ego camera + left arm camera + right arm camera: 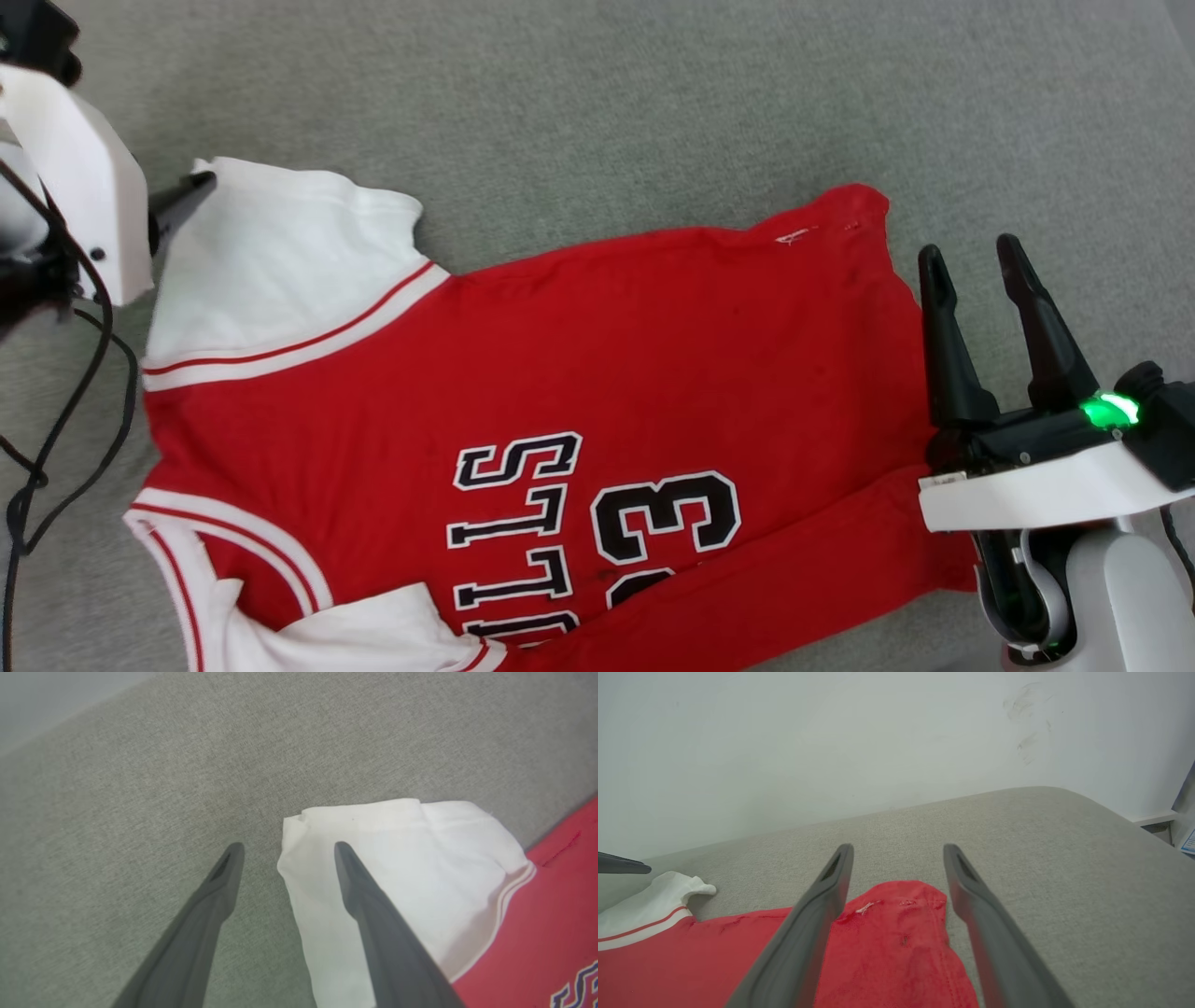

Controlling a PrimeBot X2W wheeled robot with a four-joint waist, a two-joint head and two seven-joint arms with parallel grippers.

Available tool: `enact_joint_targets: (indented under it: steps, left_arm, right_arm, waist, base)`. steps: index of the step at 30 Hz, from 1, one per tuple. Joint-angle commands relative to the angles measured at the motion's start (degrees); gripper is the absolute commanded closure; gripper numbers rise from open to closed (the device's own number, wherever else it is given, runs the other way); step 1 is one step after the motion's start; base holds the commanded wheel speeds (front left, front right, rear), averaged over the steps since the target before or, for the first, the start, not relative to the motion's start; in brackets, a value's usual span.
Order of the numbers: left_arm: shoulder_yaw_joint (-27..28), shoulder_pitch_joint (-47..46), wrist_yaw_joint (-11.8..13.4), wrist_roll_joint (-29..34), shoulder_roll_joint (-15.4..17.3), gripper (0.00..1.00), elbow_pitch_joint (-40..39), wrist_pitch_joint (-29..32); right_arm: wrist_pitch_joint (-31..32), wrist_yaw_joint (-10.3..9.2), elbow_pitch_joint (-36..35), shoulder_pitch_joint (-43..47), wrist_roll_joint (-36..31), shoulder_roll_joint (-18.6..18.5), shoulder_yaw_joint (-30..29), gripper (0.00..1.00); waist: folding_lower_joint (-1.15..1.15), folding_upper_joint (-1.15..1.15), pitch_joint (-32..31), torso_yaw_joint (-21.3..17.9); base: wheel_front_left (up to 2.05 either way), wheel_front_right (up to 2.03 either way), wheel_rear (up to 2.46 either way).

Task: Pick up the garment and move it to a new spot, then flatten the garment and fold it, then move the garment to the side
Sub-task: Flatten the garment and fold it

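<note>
The garment (pixel 579 373) lies spread front-up across the middle of the grey worktop (pixel 653 112), shoulders toward 9 o'clock and hem toward 3 o'clock in the head view; its black-and-white lettering (pixel 513 532) sits toward 6 o'clock; one white sleeve (pixel 280 252) reaches to 10 o'clock; the other sleeve (pixel 364 630) is crumpled at 7 o'clock. The left hand (pixel 288 846) is open at 10 o'clock, one finger over the white sleeve's edge, the other over bare worktop; whether it touches the cloth I cannot tell. The right hand (pixel 973 252) is open at 3 o'clock, just beside the hem; in its wrist view its fingers stand either side of the hem's far corner (pixel 901 905).
</note>
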Motion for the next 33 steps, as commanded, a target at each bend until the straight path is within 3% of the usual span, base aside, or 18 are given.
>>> enact_joint_targets:
  steps: [1, 9, 10, 11, 12, 20, 25, 33]
  left_arm:
    - [-0.03, -1.50, 0.41, -0.43, 0.40, 0.00, 0.79, 1.81]
    - [-2.63, -2.19, 1.98, 0.95, 1.61, 0.00, 3.23, 7.93]
    - [-3.03, -1.77, 2.10, 0.75, 1.75, 0.13, 3.63, 8.69]
    - [-3.20, -1.46, 2.16, 0.53, 1.75, 0.79, 3.74, 8.97]
    - [-3.10, -1.18, 2.19, 0.26, 1.54, 1.00, 3.79, 8.78]
    - [-0.91, 0.42, 1.52, -0.26, -0.62, 1.00, 3.19, 0.03]
    - [-0.71, 3.46, 0.45, -0.57, -2.04, 1.00, 0.97, -6.72]
    - [-0.42, 9.63, -0.53, -2.41, -3.92, 1.00, -7.04, -14.57]
  right_arm:
    - [-0.47, -0.02, 0.37, -1.32, 0.10, 0.35, 0.44, 0.00]
    - [-1.65, -0.02, 2.33, -3.05, -0.34, 0.72, 1.78, 0.00]
    - [-1.65, -0.02, 2.65, -3.17, -0.42, 0.75, 2.17, 0.00]
    - [-1.78, -0.02, 2.98, -3.27, -0.45, 0.76, 2.44, 0.00]
    - [-1.94, -0.02, 3.26, -3.28, -0.61, 0.78, 2.67, 0.00]
    - [-0.39, -0.02, 4.67, -2.28, -1.92, -0.71, 1.07, 0.00]
    - [4.04, -0.02, 4.32, -1.05, -2.82, -3.41, -0.10, 0.00]
    - [24.64, -0.02, 2.66, -0.14, -3.14, -11.37, -2.86, 0.00]
  waist:
    - [-0.01, 0.00, 2.15, -1.70]
    - [-0.01, 0.00, 4.29, -2.91]
    - [-0.01, 0.00, 4.30, -2.99]
    - [-0.01, 0.00, 4.23, -3.04]
    - [-0.01, 0.00, 4.05, -3.03]
    - [-0.01, 0.00, -0.12, -1.18]
    - [-0.01, 0.00, -4.84, 1.45]
    - [-0.01, 0.00, -9.82, 6.67]
  base:
    - [0.00, 0.00, 0.00]
    - [0.00, 0.00, 0.00]
    - [0.00, 0.00, 0.00]
    - [0.00, 0.00, 0.00]
    - [0.00, 0.00, 0.00]
    - [0.00, 0.00, 0.00]
    - [0.00, 0.00, 0.00]
    - [0.00, 0.00, 0.00]
